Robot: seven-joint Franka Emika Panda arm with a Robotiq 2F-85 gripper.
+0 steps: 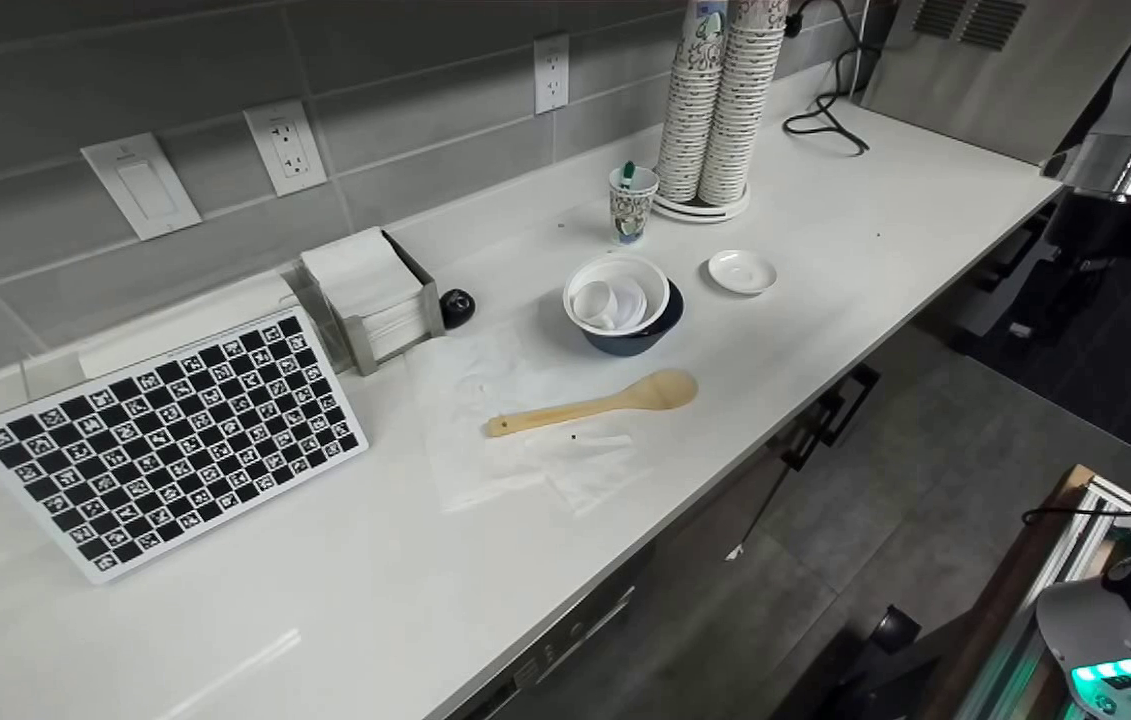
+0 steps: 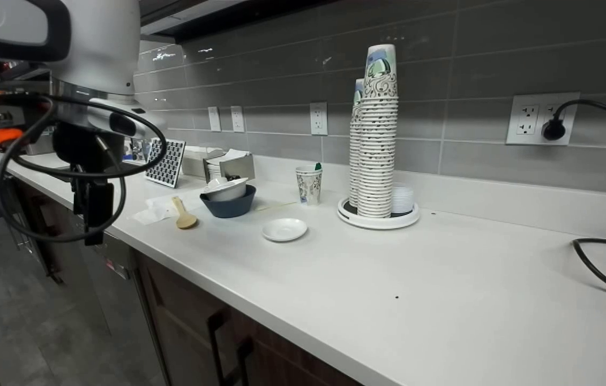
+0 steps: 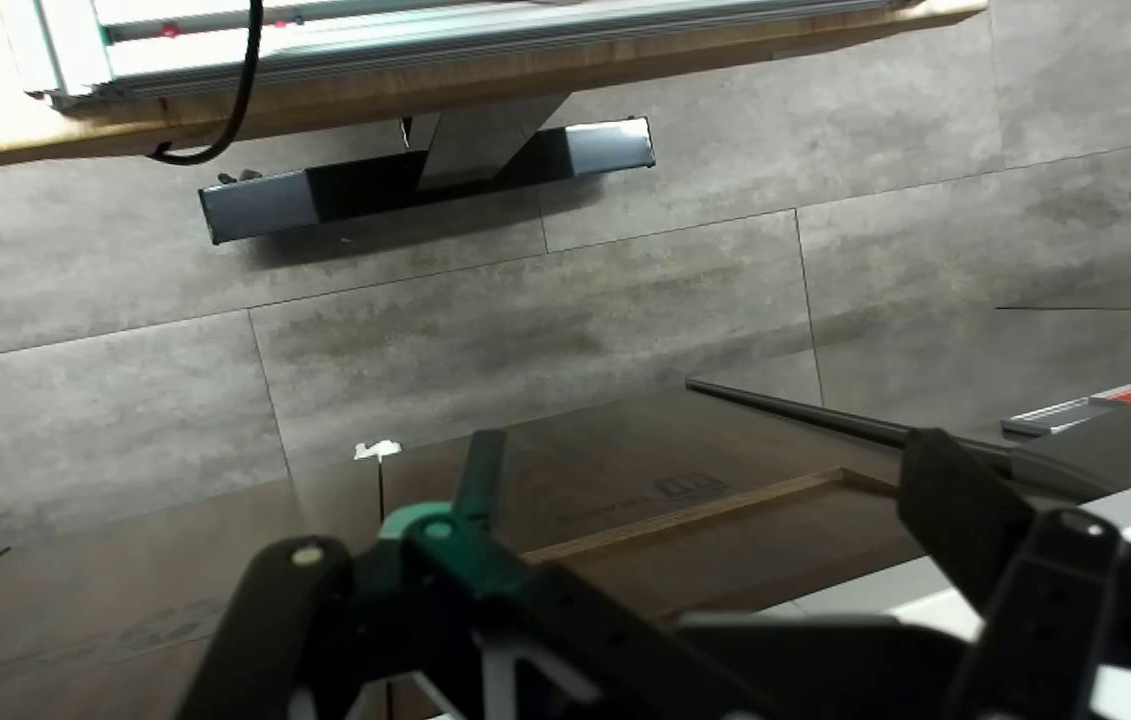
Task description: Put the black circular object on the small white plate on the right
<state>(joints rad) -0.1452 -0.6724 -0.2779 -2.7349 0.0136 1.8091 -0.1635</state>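
Observation:
The small white plate (image 1: pixel 742 272) lies on the white counter to the right of the blue bowl (image 1: pixel 631 343); the plate (image 2: pixel 284 229) and bowl (image 2: pixel 236 206) show in both exterior views. A small black round object (image 1: pixel 457 308), best matching the black circular object, sits against the napkin holder; it is mostly hidden behind the bowl in an exterior view (image 2: pixel 233 177). My gripper (image 3: pixel 707 440) is open, its fingers wide apart with nothing between them. It hangs off the counter's front edge, apart from plate and black object; it also shows in an exterior view (image 2: pixel 94 225).
A white bowl (image 1: pixel 650 270) holding white dishes sits in the blue bowl. A wooden spoon (image 1: pixel 615 402) lies on paper. A patterned cup (image 1: pixel 631 212) and tall cup stacks (image 2: pixel 379 155) stand behind the plate. Several tiny black specks (image 2: pixel 396 297) dot the counter. A checkered board (image 1: pixel 175 440) stands left.

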